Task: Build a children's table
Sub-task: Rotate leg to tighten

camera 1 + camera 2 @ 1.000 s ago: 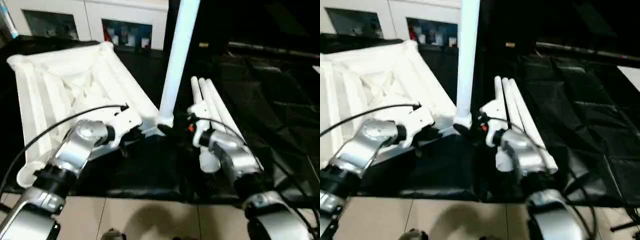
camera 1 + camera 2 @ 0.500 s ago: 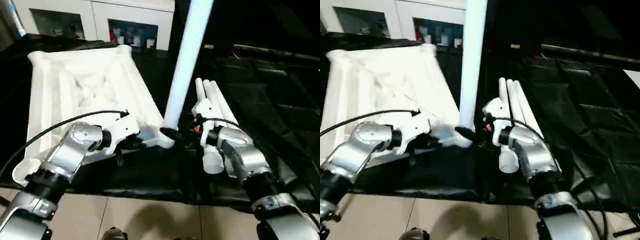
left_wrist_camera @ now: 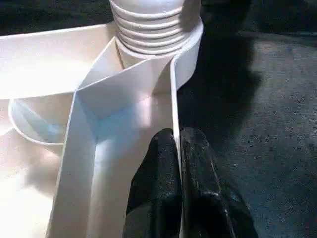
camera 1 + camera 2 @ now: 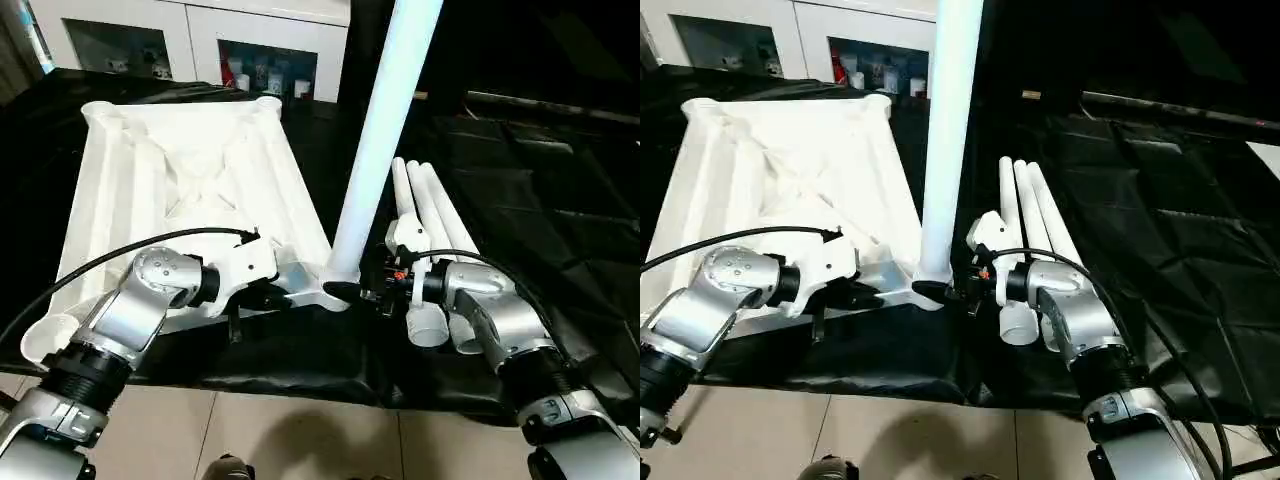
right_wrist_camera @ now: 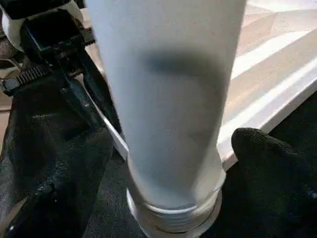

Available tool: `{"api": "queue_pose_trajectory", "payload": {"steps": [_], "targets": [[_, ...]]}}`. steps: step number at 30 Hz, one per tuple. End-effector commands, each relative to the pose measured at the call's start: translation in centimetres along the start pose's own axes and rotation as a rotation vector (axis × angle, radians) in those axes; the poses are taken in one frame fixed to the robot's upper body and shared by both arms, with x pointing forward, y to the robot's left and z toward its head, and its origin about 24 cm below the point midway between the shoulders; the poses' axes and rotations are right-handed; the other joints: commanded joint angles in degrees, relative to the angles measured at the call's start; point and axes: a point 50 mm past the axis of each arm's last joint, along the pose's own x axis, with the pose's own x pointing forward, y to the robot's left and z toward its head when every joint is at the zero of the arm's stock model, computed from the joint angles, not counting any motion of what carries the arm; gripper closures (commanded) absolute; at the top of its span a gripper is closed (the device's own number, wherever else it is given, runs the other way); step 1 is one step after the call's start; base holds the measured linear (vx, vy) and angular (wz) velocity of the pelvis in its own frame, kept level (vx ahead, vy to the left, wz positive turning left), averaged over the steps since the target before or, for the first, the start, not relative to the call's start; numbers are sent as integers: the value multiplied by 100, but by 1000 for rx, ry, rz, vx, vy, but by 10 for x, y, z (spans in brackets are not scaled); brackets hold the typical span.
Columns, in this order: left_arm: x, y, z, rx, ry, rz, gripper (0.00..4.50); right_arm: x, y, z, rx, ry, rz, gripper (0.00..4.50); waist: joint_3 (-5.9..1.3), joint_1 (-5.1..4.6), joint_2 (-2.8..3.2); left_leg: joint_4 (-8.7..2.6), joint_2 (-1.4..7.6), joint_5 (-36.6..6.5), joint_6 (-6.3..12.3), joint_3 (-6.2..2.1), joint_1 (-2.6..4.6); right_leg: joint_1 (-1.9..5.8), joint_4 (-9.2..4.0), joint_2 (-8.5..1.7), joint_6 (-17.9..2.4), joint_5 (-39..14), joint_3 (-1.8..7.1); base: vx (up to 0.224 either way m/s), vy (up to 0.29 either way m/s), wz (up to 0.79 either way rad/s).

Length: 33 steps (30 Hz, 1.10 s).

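Note:
The white tabletop (image 4: 180,190) lies ribbed side up on the black cloth. One white leg (image 4: 375,150) stands upright in its near right corner socket (image 4: 330,295), with threads showing at the base (image 3: 148,29). My left gripper (image 3: 177,136) is shut on the tabletop's thin rim right beside that socket. My right gripper (image 5: 173,148) has its jaws wide around the leg's base, one black finger (image 5: 277,168) against each side. Three more legs (image 4: 430,210) lie side by side just right of the tabletop, behind my right wrist.
The black-draped work table (image 4: 540,200) stretches away to the right and back. Its front edge runs just below my forearms, with tiled floor (image 4: 300,440) beyond it. White cabinets (image 4: 180,30) stand behind. A black cable (image 4: 120,255) arcs over my left forearm.
The tabletop has turned a little clockwise with its leg. Both grippers keep their places at the corner and the leg's base.

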Motion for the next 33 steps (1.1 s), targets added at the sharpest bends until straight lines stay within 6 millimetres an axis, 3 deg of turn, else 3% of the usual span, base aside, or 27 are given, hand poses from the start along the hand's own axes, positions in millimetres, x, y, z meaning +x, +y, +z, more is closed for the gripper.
{"api": "queue_pose_trajectory", "payload": {"steps": [1, 19, 33], "targets": [[2, -4, 18, 91, -53, -38, 450, 0, -3, 5, -28, 12, 3, 25, -441, -16, 57, -368, 146, -1264, -41, -59, 164, 274, -323, -335, -1185, -894, 213, 0, 0, 0], [2, -4, 16, 87, -42, -39, 450, 5, -1, -5, -10, 28, 17, 176, -448, -12, 58, -353, 143, -1260, -35, -62, 159, 282, -307, -333, -1195, -878, 211, 0, 0, 0], [4, -6, 15, 75, -44, -45, 450, 7, 2, -25, 121, 20, -48, 194, -428, -34, 76, -368, 146, -1580, -140, -82, 166, 254, -344, -340, -1127, -1304, 217, 0, 0, 0]]}}
